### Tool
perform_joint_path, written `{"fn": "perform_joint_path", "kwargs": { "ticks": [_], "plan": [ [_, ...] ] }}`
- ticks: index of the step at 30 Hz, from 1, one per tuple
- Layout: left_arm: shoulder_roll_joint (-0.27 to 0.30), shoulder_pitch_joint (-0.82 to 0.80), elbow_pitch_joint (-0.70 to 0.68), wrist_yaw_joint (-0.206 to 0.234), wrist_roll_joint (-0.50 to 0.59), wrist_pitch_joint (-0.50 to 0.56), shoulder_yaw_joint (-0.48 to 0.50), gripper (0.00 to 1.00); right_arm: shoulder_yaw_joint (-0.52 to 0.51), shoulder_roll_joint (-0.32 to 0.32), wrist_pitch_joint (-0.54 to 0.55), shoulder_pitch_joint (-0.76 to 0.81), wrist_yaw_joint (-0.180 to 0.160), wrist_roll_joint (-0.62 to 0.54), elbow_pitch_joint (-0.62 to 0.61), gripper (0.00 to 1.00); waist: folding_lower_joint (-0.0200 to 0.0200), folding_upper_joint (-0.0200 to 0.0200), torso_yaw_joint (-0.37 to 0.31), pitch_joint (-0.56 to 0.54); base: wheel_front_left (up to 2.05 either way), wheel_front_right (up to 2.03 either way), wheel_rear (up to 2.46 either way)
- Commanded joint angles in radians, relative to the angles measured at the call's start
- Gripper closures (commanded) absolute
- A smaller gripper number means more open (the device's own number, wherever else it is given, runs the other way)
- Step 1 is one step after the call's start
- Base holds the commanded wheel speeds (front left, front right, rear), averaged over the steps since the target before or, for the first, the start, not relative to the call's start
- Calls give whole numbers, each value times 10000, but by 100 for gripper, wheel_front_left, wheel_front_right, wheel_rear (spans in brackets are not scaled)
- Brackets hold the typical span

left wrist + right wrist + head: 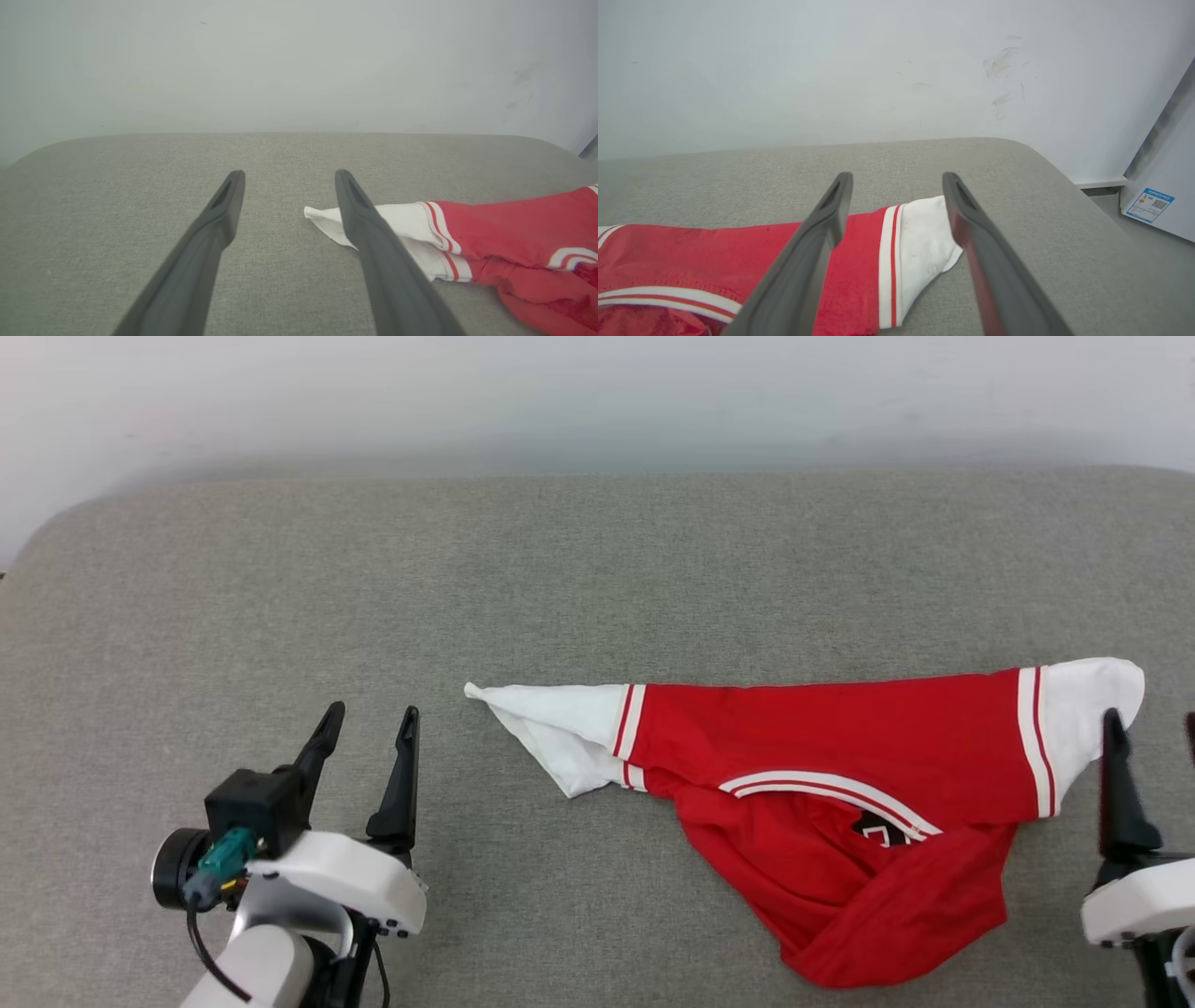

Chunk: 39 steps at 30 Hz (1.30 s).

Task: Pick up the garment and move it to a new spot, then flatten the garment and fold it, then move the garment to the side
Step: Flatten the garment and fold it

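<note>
Red garment [822, 747] with white sleeves lying crumpled and stretched sideways on grey padded bench [597, 569], left claw [372, 714] spread apart and empty near one sleeve tip, right claw [897, 177] spread apart and empty at the other sleeve.

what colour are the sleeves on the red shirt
White short sleeves with red-and-white striped trim on the red jersey T-shirt; head view shows it best.

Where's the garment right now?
In the head view, the garment lies crumpled on the grey cushion, right of centre, between the left gripper and the right gripper.
</note>
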Motion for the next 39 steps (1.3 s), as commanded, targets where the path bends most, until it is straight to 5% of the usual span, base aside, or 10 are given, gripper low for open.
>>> {"fn": "perform_joint_path", "kwargs": {
  "ticks": [1, 14, 30, 31, 32, 33, 39],
  "plan": [
    [58, -127, -42, -56, -62, 135, -11, 0, 107, 129, 39, 171, -11, -88, -256, 0, 0, -1, -43, 8, 0, 0, 0],
    [542, -2787, 1021, -1518, -1502, 5082, -865, 0, 1172, 881, 343, 653, -11, -120, -1928, 0, 0, -1, -786, 960, 0, 0, 0],
    [627, -4177, 3150, -2219, -1888, 10037, -2661, 0, 1531, 1027, -151, 56, -11, 490, -1176, 0, 0, -1, -1638, 2096, 0, 0, 0],
    [607, -4097, 3239, -2253, -1883, 10269, -2803, 24, 1525, 1028, -167, 18, -11, 540, -1125, 0, 0, -1, -1657, 2112, 0, 0, 0],
    [580, -4052, 3296, -2279, -1876, 10455, -2932, 80, 1507, 1030, -168, 0, -11, 587, -1059, 0, 0, -1, -1679, 2124, 0, 0, 0],
    [561, -4025, 3353, -2276, -1853, 10645, -3067, 100, 1502, 1032, -174, -9, -11, 609, -1016, 0, 0, -1, -1695, 2126, 0, 0, 0],
    [666, -4314, 3004, -2035, -1247, 9487, -2936, 100, 1262, 1032, -109, -201, -11, 850, -788, 0, 0, -1, -1672, 2029, 0, 0, 0]
  ]
}}
